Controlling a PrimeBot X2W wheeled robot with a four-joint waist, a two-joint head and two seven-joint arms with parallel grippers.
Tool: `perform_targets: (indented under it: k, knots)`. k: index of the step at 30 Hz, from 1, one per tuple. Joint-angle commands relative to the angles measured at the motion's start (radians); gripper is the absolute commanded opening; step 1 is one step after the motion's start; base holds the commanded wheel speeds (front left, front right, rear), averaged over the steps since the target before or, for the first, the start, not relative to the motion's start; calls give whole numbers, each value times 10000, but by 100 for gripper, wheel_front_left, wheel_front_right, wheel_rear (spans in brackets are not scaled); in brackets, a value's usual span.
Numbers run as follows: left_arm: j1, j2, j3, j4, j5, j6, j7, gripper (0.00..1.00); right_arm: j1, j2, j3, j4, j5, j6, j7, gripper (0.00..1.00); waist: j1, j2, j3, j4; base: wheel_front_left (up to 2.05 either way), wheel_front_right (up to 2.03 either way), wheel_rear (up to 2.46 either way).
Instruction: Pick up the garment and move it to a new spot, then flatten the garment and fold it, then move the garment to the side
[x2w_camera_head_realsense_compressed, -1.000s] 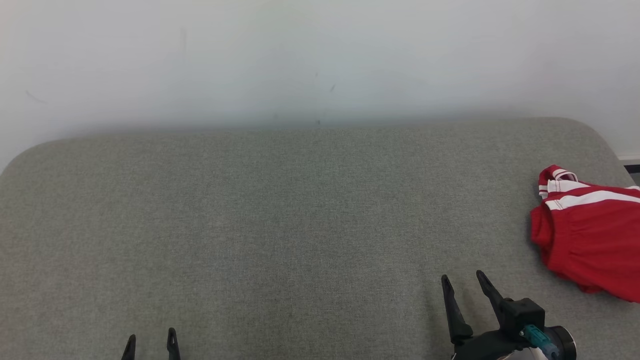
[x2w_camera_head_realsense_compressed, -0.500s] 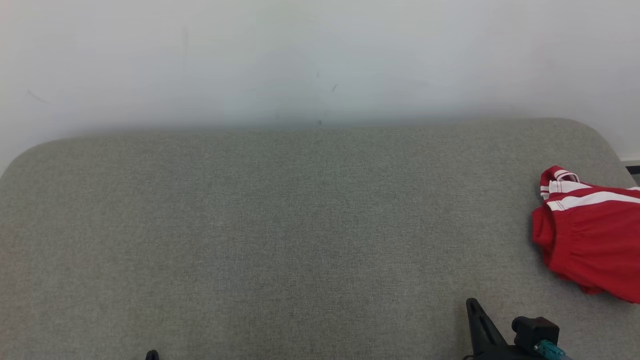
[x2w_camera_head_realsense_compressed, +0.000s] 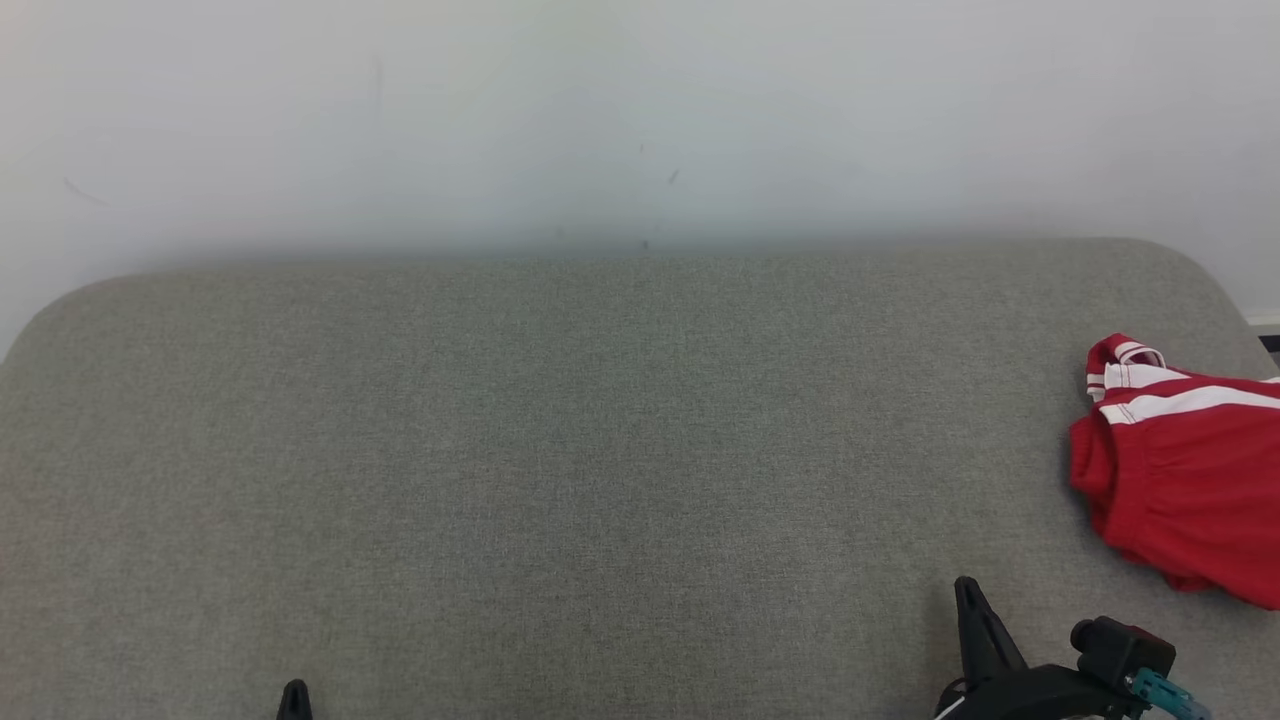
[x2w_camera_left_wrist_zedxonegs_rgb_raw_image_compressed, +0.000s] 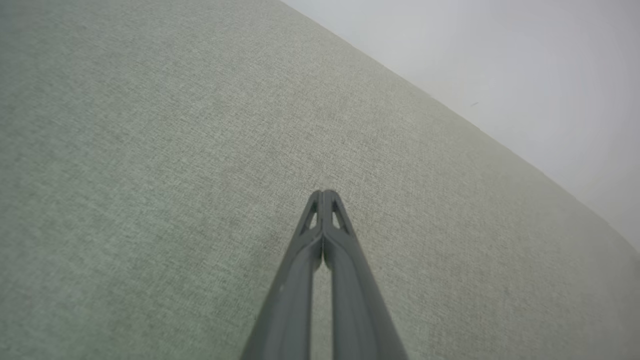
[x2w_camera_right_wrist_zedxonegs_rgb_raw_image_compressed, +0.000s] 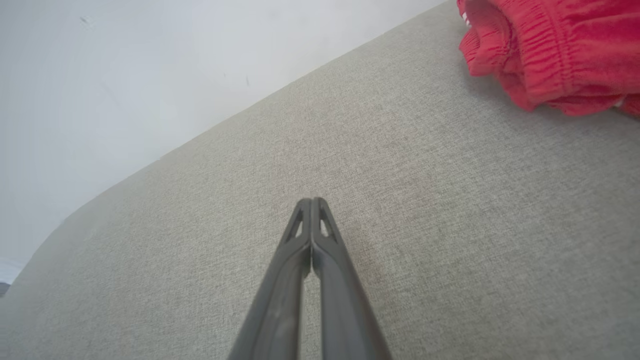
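The garment (x2w_camera_head_realsense_compressed: 1185, 480), red with white stripes, lies bunched at the right edge of the worktop (x2w_camera_head_realsense_compressed: 600, 450), partly cut off by the border of the head view. The right wrist view shows its gathered waistband, with the cloth rumpled and doubled over itself rather than spread flat. Whether that is a loose fold or only a heap I cannot tell. To its left the grey fabric of the worktop runs up to the pale wall (x2w_camera_head_realsense_compressed: 640, 120).

The right pincer (x2w_camera_right_wrist_zedxonegs_rgb_raw_image_compressed: 311, 201) sits low at the near edge, near the garment but apart from it. Its fingers are pressed together with nothing between them. The left pincer (x2w_camera_left_wrist_zedxonegs_rgb_raw_image_compressed: 324, 192) is well apart, at the lower left, likewise closed on nothing.

As I judge it, this fits two stages. The garment may be waiting at the side to be picked up and carried to a new spot. Or it may already have been folded and set aside, with both arms drawn back. The rumpled look leans toward the first but does not settle it. In either case neither pincer has cloth, and no grip could be taken with the fingers together as they are. The right pincer is the nearer one.
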Motion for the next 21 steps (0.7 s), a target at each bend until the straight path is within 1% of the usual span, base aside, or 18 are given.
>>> perform_targets:
  k: [1,14,21]
  knots:
    - [-311,46,36,-211,-457,-69,104,0,-129,-4,-58,-271,525,3,91,0,-1,0,0,9,0,0,0]
    - [-521,57,130,-411,-2379,-223,595,0,-128,-6,-226,-704,2595,4,588,0,-1,0,-2,72,0,0,0]
    - [-625,61,170,-496,-3162,-281,798,0,-129,-6,-297,-892,3461,5,793,0,-1,0,-2,102,0,0,0]
